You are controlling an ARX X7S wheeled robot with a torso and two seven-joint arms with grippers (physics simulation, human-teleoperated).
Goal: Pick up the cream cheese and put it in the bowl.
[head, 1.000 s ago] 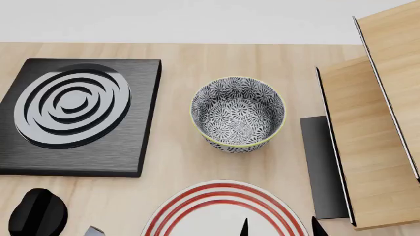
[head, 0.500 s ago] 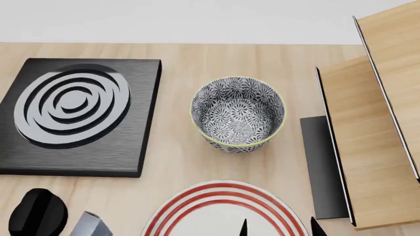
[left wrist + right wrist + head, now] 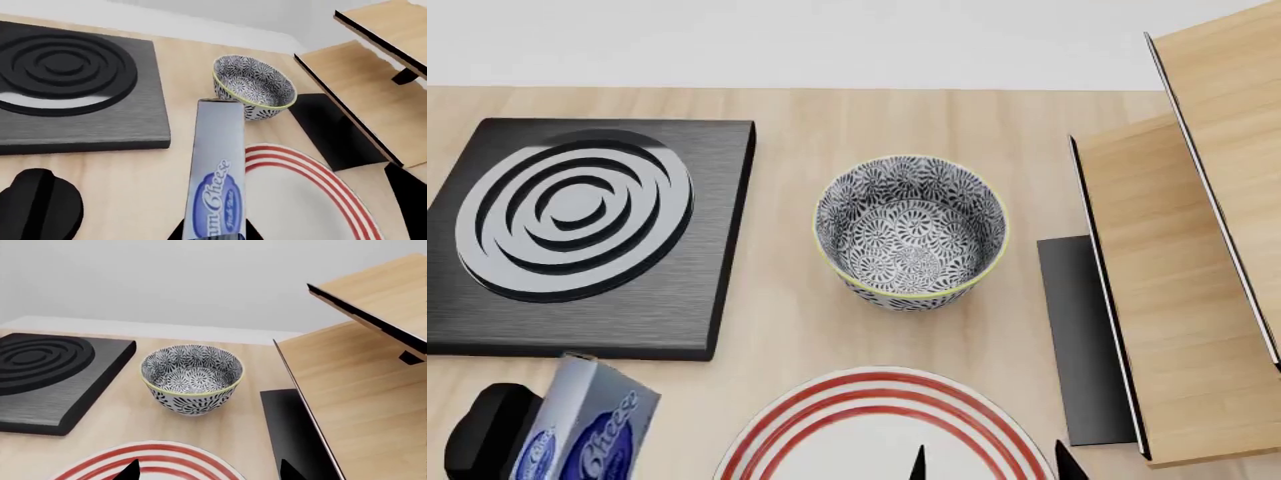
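The cream cheese (image 3: pixel 585 435), a flat light grey-blue box with a dark blue oval, rises at the head view's lower left edge. In the left wrist view it (image 3: pixel 217 170) stands out lengthwise from my left gripper (image 3: pixel 213 235), which is shut on its near end. The box points toward the bowl (image 3: pixel 254 93). The blue-and-white floral bowl (image 3: pixel 910 232) stands empty in the table's middle. My right gripper (image 3: pixel 208 471) is open and empty above the red-ringed plate (image 3: pixel 160 460); only its two dark fingertips (image 3: pixel 920 464) show in the head view.
A black burner block with grey rings (image 3: pixel 581 235) lies at the left. A black knob (image 3: pixel 487 430) sits near the front left. The white plate with red rings (image 3: pixel 881 430) lies in front of the bowl. A wooden shelf unit (image 3: pixel 1188 250) on a black base stands at the right.
The cream cheese has risen into the head view at the lower left, from a bare corner to the upper part of the box, carried up and forward by my left gripper. The right gripper has not moved.
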